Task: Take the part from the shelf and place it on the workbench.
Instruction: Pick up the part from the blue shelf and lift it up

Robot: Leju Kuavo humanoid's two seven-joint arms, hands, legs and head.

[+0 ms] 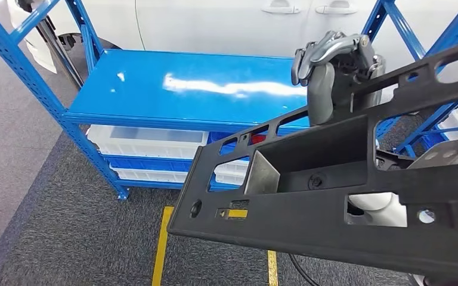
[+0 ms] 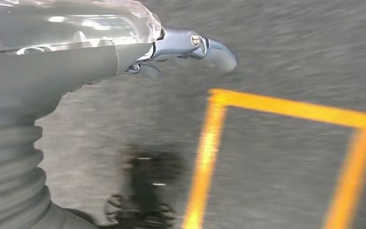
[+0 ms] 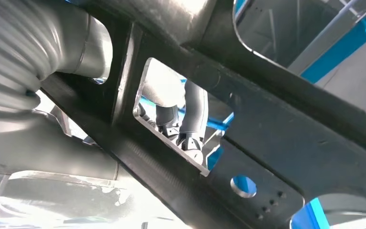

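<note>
A long black plastic part [image 1: 334, 208] with several cutouts hangs tilted across the head view, in front of the blue shelf [image 1: 185, 89]. My right hand [image 1: 329, 65] grips the part's upper edge, its fingers curled over it. In the right wrist view the part [image 3: 276, 129] passes close by, and my fingers [image 3: 193, 112] show through one rectangular cutout. My left hand [image 2: 76, 62] hangs over the grey floor, holding nothing, with its fingers [image 2: 209, 45] stretched out.
The shelf's top board is bare and glossy. White bins [image 1: 149, 143] sit on its lower levels. A white car body [image 1: 226, 24] stands behind the shelf. Yellow tape lines [image 1: 162, 244] mark the grey carpet [image 2: 290, 47] in front. More blue racking [image 1: 429, 119] stands at the right.
</note>
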